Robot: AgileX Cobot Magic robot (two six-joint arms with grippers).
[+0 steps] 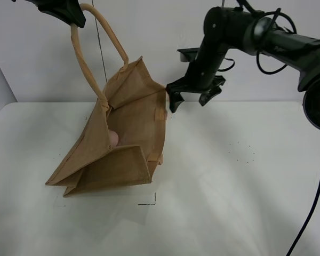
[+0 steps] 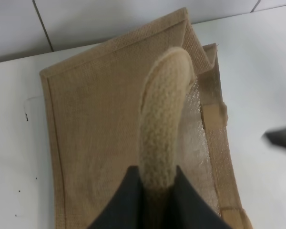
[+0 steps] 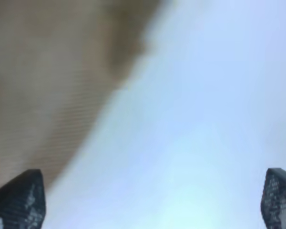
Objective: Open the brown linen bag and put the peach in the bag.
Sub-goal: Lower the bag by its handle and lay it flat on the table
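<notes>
Where the left arm comes in from high up, the left gripper (image 1: 70, 15) is closed tight on one light-beige loop handle (image 1: 83, 60) of the brown linen bag (image 1: 129, 160). Seen from the left wrist, its two dark fingers (image 2: 121, 202) pinch the thick woven handle between them, with the tan cloth of the bag spread out below.

Hanging from that handle, the bag leans over. Its base rests on the white table (image 1: 240, 186) and its top is pulled up and to the left. The rest of the gripped handle (image 1: 111, 37) arches free. The mouth gapes open towards the upper right, and the gusseted side nearest the front is folded into a flat crease.

Inside the bag lies the peach (image 1: 113, 139), a small pale pink round showing partly through the open mouth against the inner wall, low down near the fold.

On the other side, the right gripper (image 1: 188, 100) hangs just beside the bag's raised top corner, jaws spread wide and holding nothing. Whether a fingertip touches the cloth cannot be made out. From the right wrist, the two dark fingertips (image 3: 20, 200) sit far apart, with blurred brown fabric to one side and bright white beyond.

A small black corner mark (image 1: 152, 201) sits on the table near the front of the bag's base.
</notes>
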